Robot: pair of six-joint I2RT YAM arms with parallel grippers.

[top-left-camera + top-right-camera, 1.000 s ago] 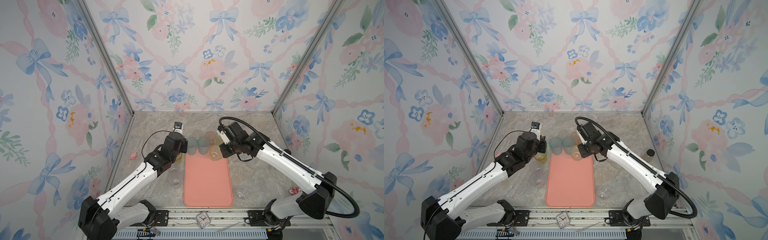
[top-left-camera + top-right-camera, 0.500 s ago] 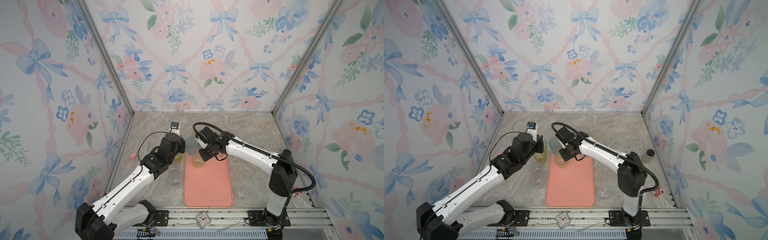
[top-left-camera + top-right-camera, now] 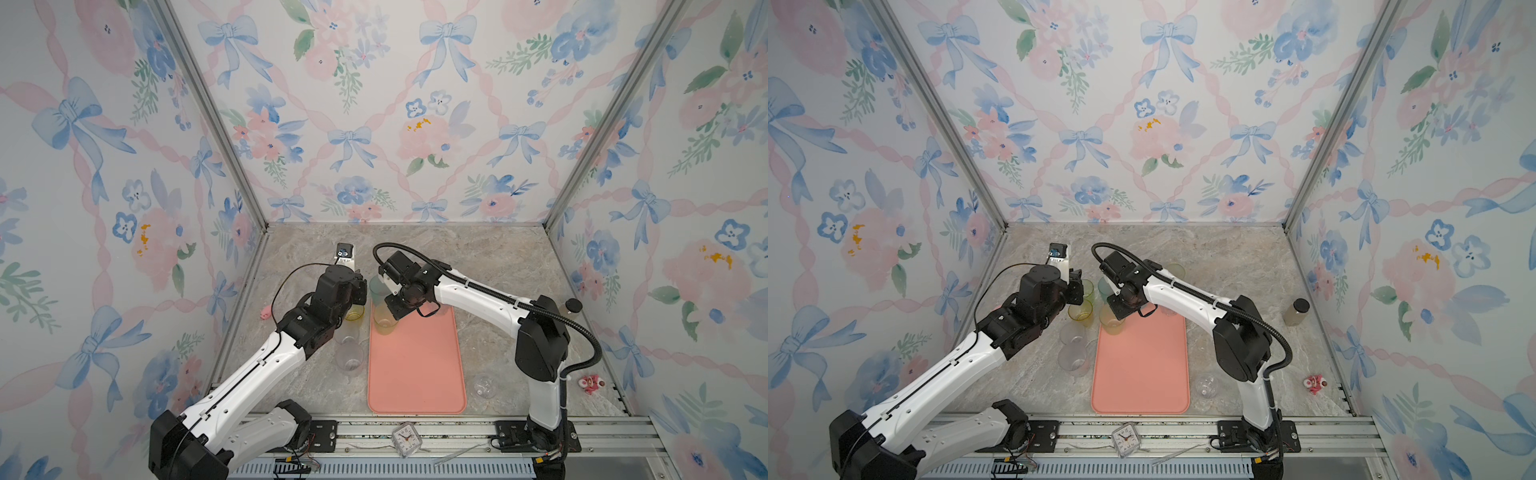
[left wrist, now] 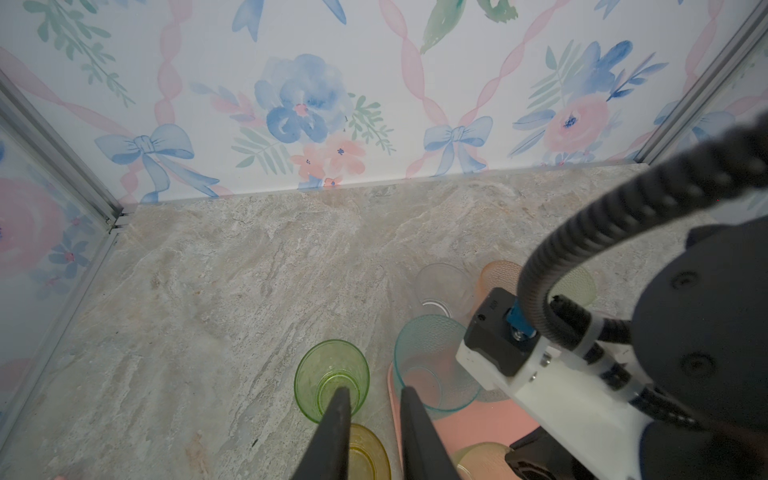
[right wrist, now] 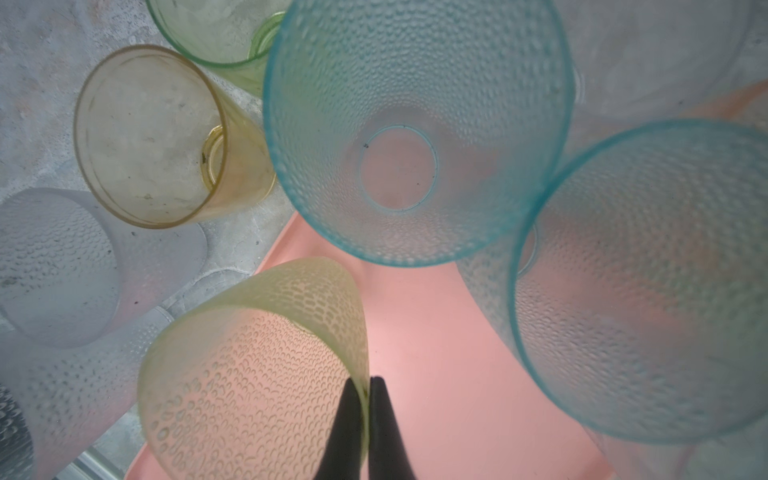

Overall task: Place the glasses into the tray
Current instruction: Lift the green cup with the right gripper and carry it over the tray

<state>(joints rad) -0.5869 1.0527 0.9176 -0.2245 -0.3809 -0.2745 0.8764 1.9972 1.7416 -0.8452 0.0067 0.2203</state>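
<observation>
- Starting at the left: left gripper (image 4: 375, 392) hangs over the green glass (image 4: 331, 376), jaws a narrow gap apart, nothing clamped. One finger (image 4: 338, 424) overlaps that glass's mouth.
- On the table (image 3: 498, 257) left of the tray (image 3: 415, 374): green glass, amber glass (image 3: 355, 312) and two clear glasses (image 3: 350, 360), all upright and empty.
- Tray, far-left corner: right gripper (image 5: 365, 380) is pinched shut on the rim of the frosted yellow-green glass (image 5: 249, 374), one finger inside, one outside. Can't tell if its base is down.
- Right wrist view: two frosted teal glasses (image 5: 399, 166) stand on the tray, pink showing through their bases. Both top views show only one plainly, tucked between the grippers.
- Left wrist view alone shows a row past the teal one, including an orange glass (image 4: 498, 274). Can't tell if those are on the tray.
- Right of the tray: small round glass (image 3: 1206, 384) on the table, beige bottle (image 3: 1296, 311) near the wall.
</observation>
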